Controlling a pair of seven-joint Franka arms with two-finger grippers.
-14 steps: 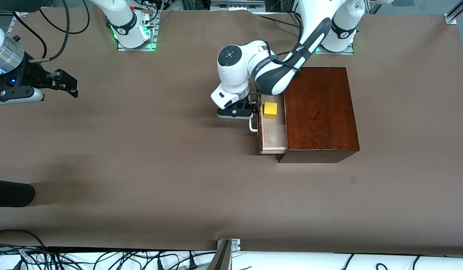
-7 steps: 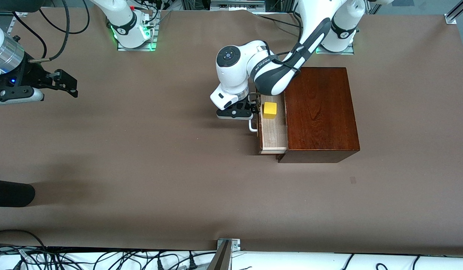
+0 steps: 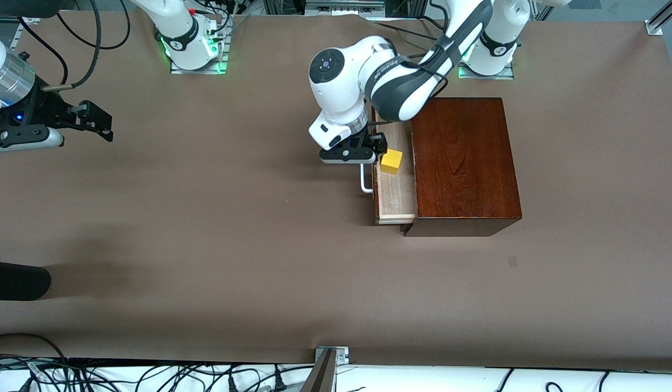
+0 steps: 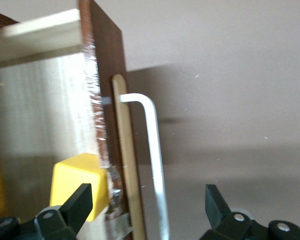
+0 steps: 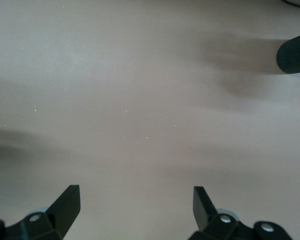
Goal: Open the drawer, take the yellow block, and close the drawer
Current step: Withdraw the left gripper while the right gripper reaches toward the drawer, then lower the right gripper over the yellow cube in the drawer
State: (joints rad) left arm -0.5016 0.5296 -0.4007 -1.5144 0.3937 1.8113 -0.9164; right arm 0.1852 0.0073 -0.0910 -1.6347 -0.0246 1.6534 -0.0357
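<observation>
The drawer [image 3: 395,191] stands pulled out of the dark reddish-brown box [image 3: 462,163] and shows its pale inside. The yellow block [image 3: 391,161] sits in the drawer, close to the drawer front. The white bar handle [image 3: 364,179] is on the front. My left gripper [image 3: 368,149] is open, just above the drawer front at the end toward the robots' bases. In the left wrist view the left gripper [image 4: 149,200] straddles the handle [image 4: 152,150] and the drawer front [image 4: 110,100], with one finger [image 4: 80,197] beside the block [image 4: 77,185]. My right gripper [image 3: 104,124] waits open and empty over bare table at the right arm's end, as its own view shows [image 5: 135,200].
A black cylinder [image 3: 14,280] lies at the table's edge at the right arm's end, nearer to the front camera; it also shows in the right wrist view [image 5: 295,52]. Cables run along the front edge [image 3: 150,375]. Brown table [image 3: 232,228] spreads in front of the drawer.
My left gripper has risen off the handle and shifted slightly toward the robots' bases and the block. The drawer stays open and the block has turned a little. The right arm is still.
</observation>
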